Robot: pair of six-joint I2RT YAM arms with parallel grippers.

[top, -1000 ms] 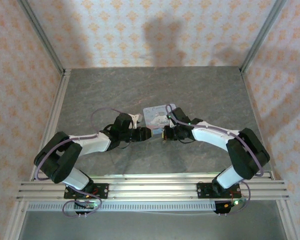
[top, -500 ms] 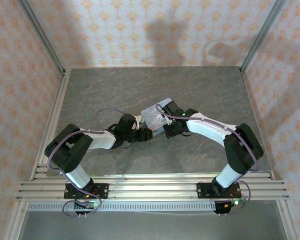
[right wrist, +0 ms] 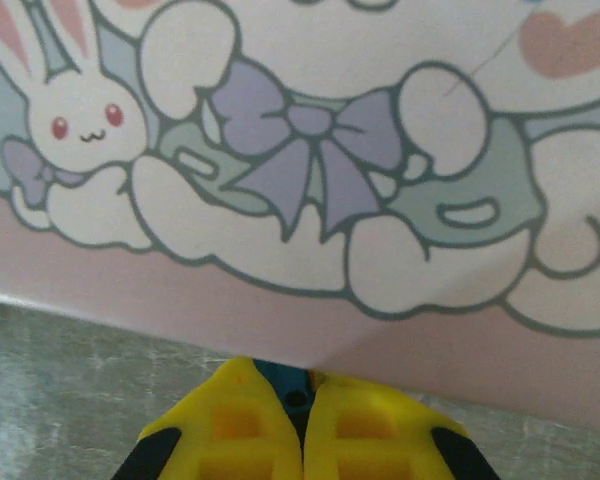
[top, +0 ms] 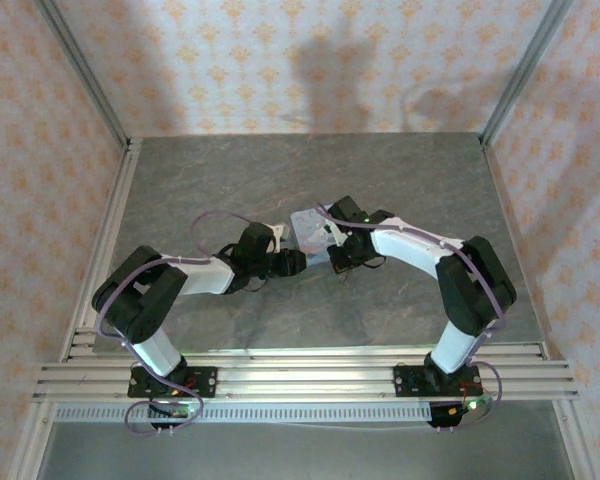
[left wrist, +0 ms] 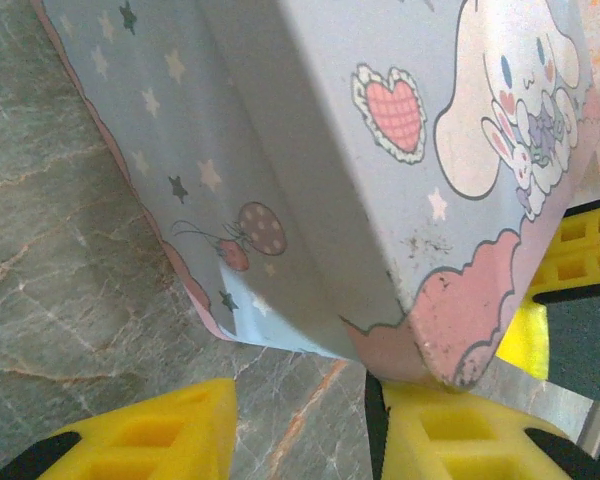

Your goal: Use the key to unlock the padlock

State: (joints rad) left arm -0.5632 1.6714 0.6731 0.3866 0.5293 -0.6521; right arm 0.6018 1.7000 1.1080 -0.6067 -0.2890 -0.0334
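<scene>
My left gripper point(top: 292, 263) reaches in low from the left and stops about the middle of the table point(top: 230, 170), just short of the pale blue tin point(top: 307, 228). In my left wrist camera its two yellow fingers point(left wrist: 150, 432) stand a middling way apart, with bare grey stone between them and nothing in their grasp. The tin leans over them at a tilt. Its starred side wall faces down toward the table, and its pink lower corner sits right at the tip of the right-hand finger; I cannot tell whether they touch. The rabbit printed on the lid is in plain sight. On the far side of that corner I can make out another yellow finger. My right gripper point(top: 333, 256) comes in from the right and meets the tin at its near right edge, just beside my left one. In my right wrist camera its fingers are pressed together, and a small dark bluish piece, most likely the key point(right wrist: 283, 383), is pinched between the tips, close against the pink border of the lid.
</scene>
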